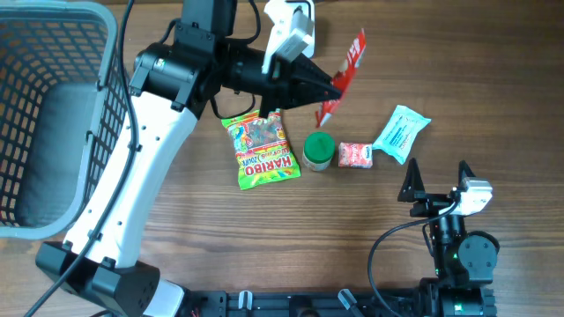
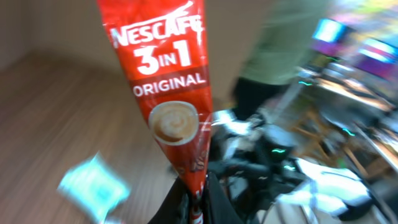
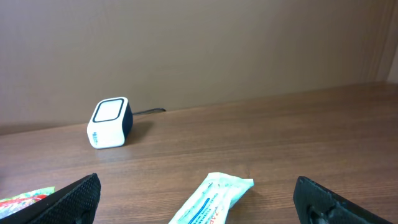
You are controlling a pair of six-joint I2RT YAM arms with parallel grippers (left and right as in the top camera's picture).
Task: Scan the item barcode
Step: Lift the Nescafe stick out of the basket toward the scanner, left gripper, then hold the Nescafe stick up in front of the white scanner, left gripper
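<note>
The Nescafé 3in1 sachet [image 1: 345,75], pinched at its lower end by the left gripper's [image 1: 333,92] closed fingers, is raised near the table's [image 1: 493,88] far edge, likely to show its barcode to the white scanner [image 1: 291,33]. The right gripper [image 1: 436,176] sits idle, fingers apart.

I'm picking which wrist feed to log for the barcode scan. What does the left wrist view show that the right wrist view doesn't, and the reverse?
Left wrist only: the red Nescafe 3in1 sachet, printed front facing the camera, pinched at its lower end by the left end effector. Right wrist only: the white scanner cube standing on the table, and the right end effector, open and empty. Both: the wooden table and the light blue packet, blurred in the left wrist view.
</note>
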